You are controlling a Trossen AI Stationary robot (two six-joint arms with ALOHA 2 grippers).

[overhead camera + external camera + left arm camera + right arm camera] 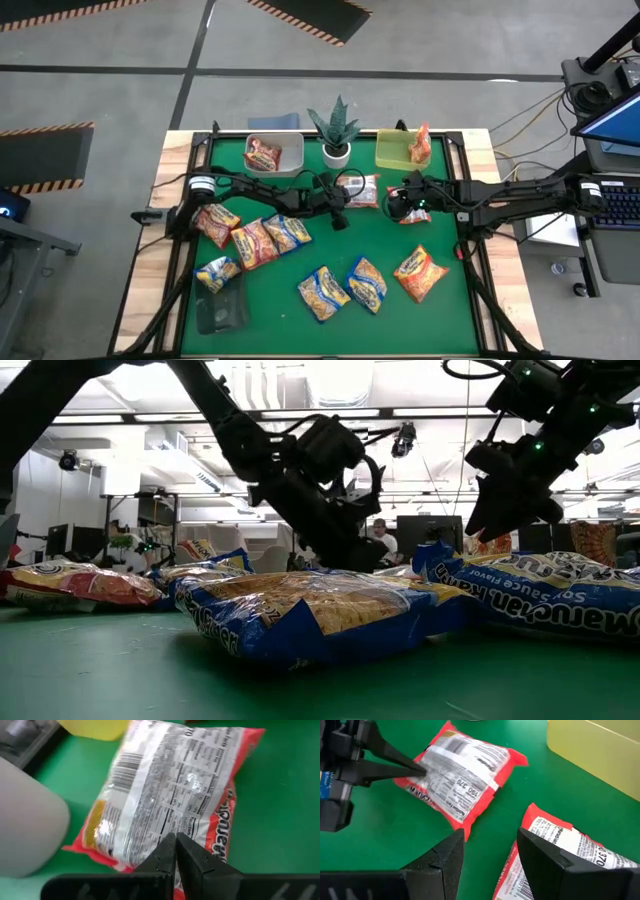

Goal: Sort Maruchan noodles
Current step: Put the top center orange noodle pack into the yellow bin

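**Both grippers near two red packets in the middle of the green mat**

High view: The table has a green mat (330, 250). At the far edge stand a grey bin (290, 150) with one packet inside, a potted plant (336, 130), and a yellow-green bin (392, 150) with an orange packet (419, 145) leaning in it. The left gripper (340, 218) is stretched to the middle of the mat, just beside a red-white packet (366, 190) that lies in front of the plant. The right gripper (398, 203) is close by, on the other side of this packet, above a second red packet (416, 214). More noodle packets are spread on the near half of the mat: a group of four at the left (252, 240), two yellow-blue ones in the middle (345, 288), and one orange (419, 274) at the right.

Low view: A yellow-blue packet (300, 610) lies closest to the camera, and other packets lie at both sides. The two arms hang over them; the fingers cannot be told clearly here.

Left wrist view: The left fingers (165, 857) are pressed together with nothing between them. Their tips are at the edge of the red-white packet (165, 795), which lies with its printed back side up.

Right wrist view: The right fingers (447, 857) are spread apart and hold nothing. The second red packet (560, 855) lies partly under one finger. Farther off, the left gripper's tips (415, 769) touch the red-white packet (465, 777).
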